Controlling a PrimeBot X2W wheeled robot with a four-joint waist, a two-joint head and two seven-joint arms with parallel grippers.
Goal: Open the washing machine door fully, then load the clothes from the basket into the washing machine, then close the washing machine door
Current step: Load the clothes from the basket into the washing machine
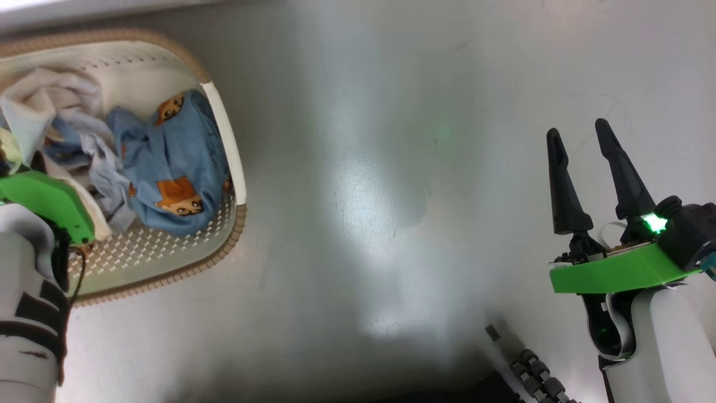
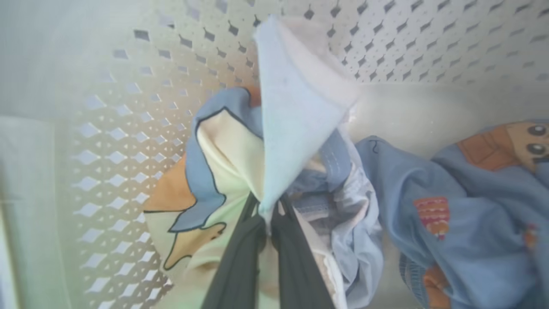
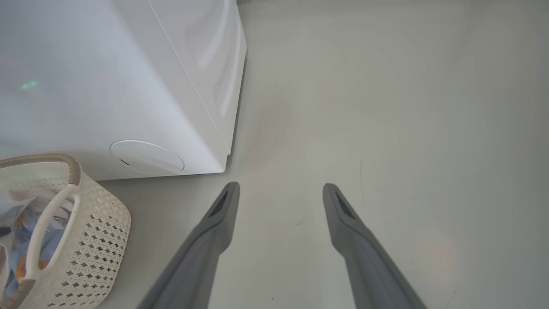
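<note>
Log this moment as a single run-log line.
step: picking clothes | left fingers: shut on clothes inside basket | right fingers: open, empty, above floor

Small cream plastic basket (image 1: 168,246), left of the head view: matt, perforated walls, brown woven-look rim. Light blue cloth garments with orange prints (image 1: 173,162): soft, matt, creased. Big white washing machine (image 3: 107,77), upper left of the right wrist view: smooth, glossy panels. Grey floor (image 1: 391,224): smooth, faint sheen.

Pale grey floor (image 1: 358,140) (faintly scuffed) with bright glare (image 1: 386,224).
</note>
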